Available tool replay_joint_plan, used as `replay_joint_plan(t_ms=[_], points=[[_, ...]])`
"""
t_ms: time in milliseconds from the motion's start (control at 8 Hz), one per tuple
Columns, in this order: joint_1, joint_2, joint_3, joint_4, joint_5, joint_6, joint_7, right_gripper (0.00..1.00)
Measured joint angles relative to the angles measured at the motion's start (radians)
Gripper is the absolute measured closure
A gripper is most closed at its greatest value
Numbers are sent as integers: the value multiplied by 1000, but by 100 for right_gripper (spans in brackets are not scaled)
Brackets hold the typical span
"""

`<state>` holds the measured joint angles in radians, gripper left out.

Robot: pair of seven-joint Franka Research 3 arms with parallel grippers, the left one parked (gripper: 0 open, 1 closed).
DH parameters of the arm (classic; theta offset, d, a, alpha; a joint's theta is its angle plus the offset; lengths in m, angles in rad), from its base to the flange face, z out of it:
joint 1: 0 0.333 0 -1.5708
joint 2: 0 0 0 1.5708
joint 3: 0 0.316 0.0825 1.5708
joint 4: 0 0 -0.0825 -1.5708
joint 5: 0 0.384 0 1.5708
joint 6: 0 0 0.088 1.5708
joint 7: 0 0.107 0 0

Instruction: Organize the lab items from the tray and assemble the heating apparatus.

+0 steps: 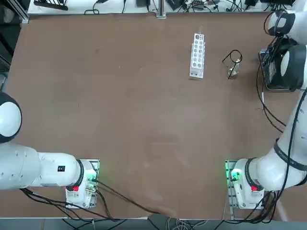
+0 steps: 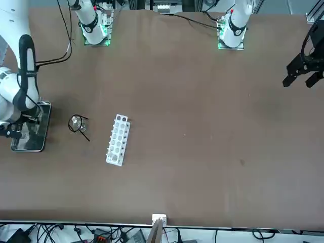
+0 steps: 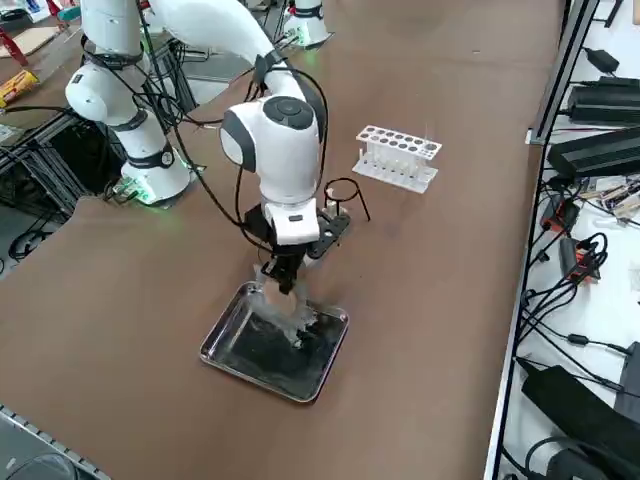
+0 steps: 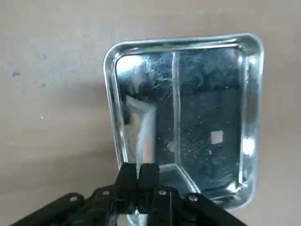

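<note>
Presently the right gripper (image 4: pixel 138 176) hangs over the steel tray (image 4: pixel 112 80), fingers pinched on the edge of a thin see-through sheet that tilts up from the tray floor; what this sheet is cannot be told. The wire stand (image 1: pixel 232 58), with a small glass burner (image 1: pixel 233 71) inside it, stands between the tray and the white rack (image 1: pixel 197 55).

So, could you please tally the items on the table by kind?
Long white rack with round holes: 1
Thin black wire ring stand: 1
Small clear glass burner: 1
Shiny steel rectangular tray: 1
Thin see-through sheet, in the shut right gripper over the tray: 1
Total: 5
</note>
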<state>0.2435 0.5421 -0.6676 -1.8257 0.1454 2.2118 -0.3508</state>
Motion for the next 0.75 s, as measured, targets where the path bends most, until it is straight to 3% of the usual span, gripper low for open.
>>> replay_joint_plan(t_ms=[750], points=[[44, -13, -4, 277, -35, -347, 19, 98]])
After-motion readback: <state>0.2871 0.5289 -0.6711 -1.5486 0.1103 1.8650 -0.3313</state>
